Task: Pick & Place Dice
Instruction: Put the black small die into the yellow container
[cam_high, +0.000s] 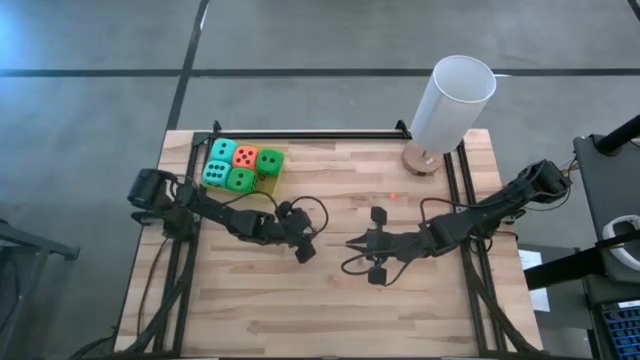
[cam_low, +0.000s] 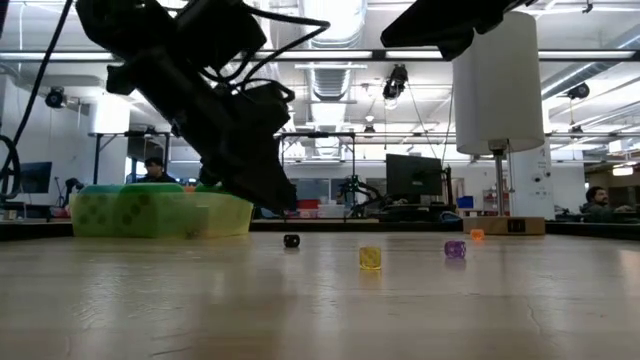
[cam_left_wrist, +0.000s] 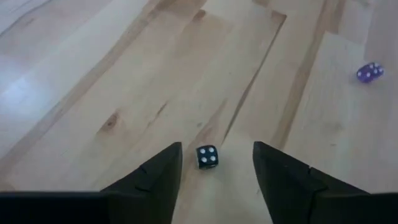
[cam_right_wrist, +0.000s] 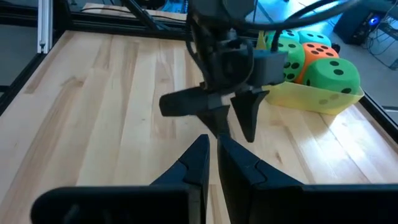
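Observation:
Five soft dice (cam_high: 243, 165), two green, two teal and one orange-red, sit packed in a translucent yellow tray (cam_high: 266, 185) at the table's far left. My left gripper (cam_left_wrist: 216, 145) is open near the table's middle. Its fingers stand on either side of a small black die (cam_left_wrist: 208, 157) with white pips, which rests on the wood (cam_low: 291, 240), apart from both. My right gripper (cam_right_wrist: 213, 138) is shut and holds nothing. It points toward the left gripper (cam_right_wrist: 233, 115) from the right, a short way off (cam_high: 352, 244).
Small dice lie loose on the wood: a yellow one (cam_low: 370, 258), a purple one (cam_low: 455, 249) and an orange one (cam_low: 477, 234). A tall white cylinder (cam_high: 452, 100) stands on a wooden base near the far right corner. Black rails (cam_high: 300, 135) run along the table's edges.

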